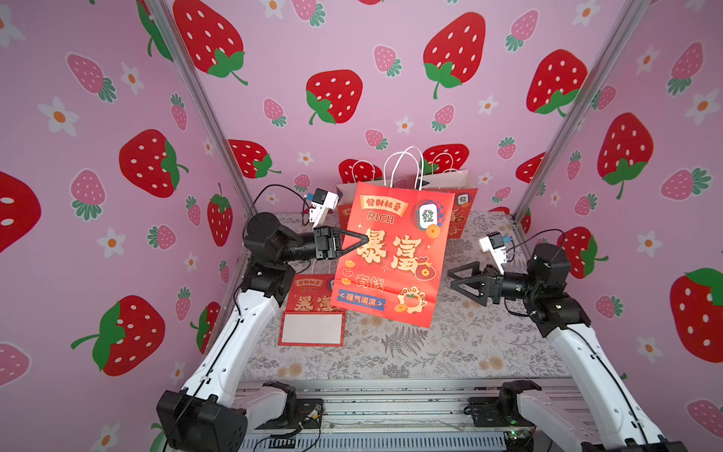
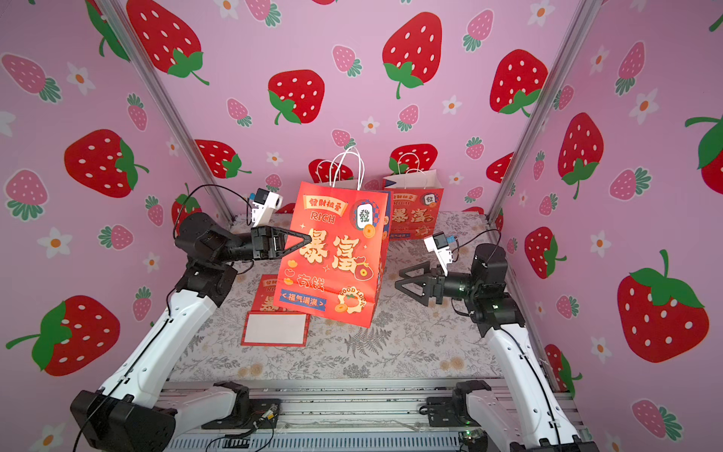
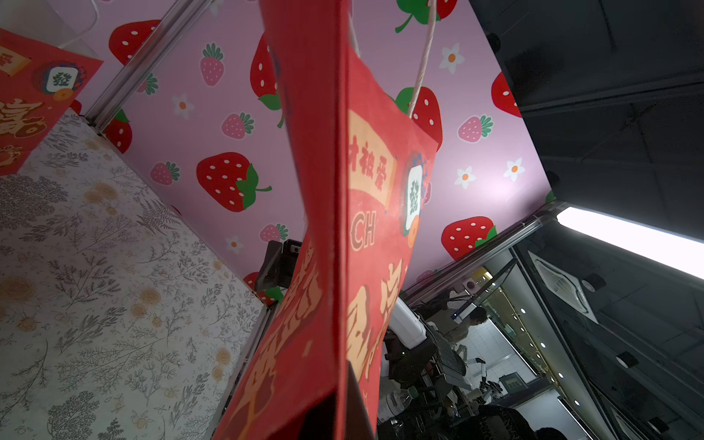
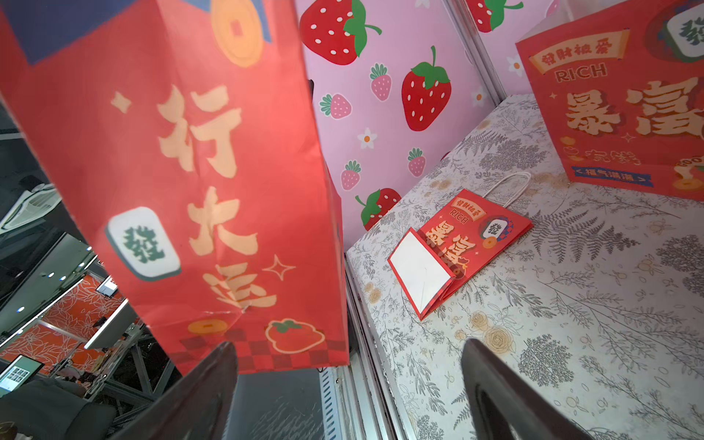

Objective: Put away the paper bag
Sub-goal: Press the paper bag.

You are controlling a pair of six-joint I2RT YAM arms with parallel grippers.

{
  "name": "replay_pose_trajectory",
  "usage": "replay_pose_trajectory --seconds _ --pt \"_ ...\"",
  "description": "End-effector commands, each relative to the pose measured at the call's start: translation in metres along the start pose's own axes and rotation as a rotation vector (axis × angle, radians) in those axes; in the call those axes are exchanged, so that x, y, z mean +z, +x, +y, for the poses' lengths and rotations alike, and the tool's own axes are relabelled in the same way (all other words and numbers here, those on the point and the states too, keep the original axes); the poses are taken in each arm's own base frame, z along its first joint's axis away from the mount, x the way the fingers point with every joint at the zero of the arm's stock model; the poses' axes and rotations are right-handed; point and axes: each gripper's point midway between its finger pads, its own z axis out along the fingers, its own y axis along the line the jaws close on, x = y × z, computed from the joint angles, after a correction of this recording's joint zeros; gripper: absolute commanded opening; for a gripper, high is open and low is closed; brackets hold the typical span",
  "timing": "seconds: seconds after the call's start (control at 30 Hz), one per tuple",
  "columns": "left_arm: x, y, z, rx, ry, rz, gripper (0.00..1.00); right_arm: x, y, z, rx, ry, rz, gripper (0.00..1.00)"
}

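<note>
A red paper bag (image 1: 391, 254) (image 2: 332, 254) with white rope handles and gold lettering hangs tilted above the middle of the table. My left gripper (image 1: 365, 238) (image 2: 309, 237) is shut on its left side fold, and the left wrist view shows the bag (image 3: 343, 228) running out from between the jaws of that gripper (image 3: 344, 415). My right gripper (image 1: 455, 281) (image 2: 403, 280) stands open a short way right of the bag, touching nothing. In the right wrist view the bag's side panel (image 4: 190, 190) hangs beyond the spread gripper (image 4: 348, 381).
A like bag lies folded flat (image 1: 313, 313) (image 2: 274, 313) (image 4: 464, 247) on the floral table (image 1: 430, 352), under and left of the held one. More red bags stand upright at the back wall (image 1: 457, 211) (image 2: 414, 211) (image 4: 624, 114) (image 3: 30, 95). Strawberry-print walls close three sides.
</note>
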Motion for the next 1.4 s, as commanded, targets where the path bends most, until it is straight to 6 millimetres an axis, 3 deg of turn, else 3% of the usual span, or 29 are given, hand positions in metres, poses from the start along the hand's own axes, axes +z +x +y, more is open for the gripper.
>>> replay_pose_trajectory --seconds 0.0,0.23,0.57,0.87,1.17,1.37 --pt "-0.001 -0.018 -0.026 0.09 0.03 -0.031 0.0 0.005 -0.002 -0.002 -0.035 -0.008 0.004 0.92" --pt "0.002 -0.019 -0.018 0.083 0.032 -0.009 0.0 0.021 -0.008 0.01 -0.111 -0.021 -0.003 0.92" --pt "0.002 -0.018 -0.011 0.073 0.029 -0.012 0.0 0.037 -0.016 0.01 -0.135 -0.026 -0.035 0.91" --pt "0.006 -0.014 -0.017 0.086 0.046 -0.029 0.0 0.053 -0.014 0.013 -0.142 -0.046 -0.003 0.91" --pt "0.016 -0.005 -0.013 0.066 0.06 0.001 0.0 0.058 -0.016 0.018 -0.157 -0.048 -0.005 0.91" --pt "0.023 0.008 0.0 0.047 0.053 0.017 0.0 0.061 -0.018 0.017 -0.143 -0.051 -0.005 0.91"
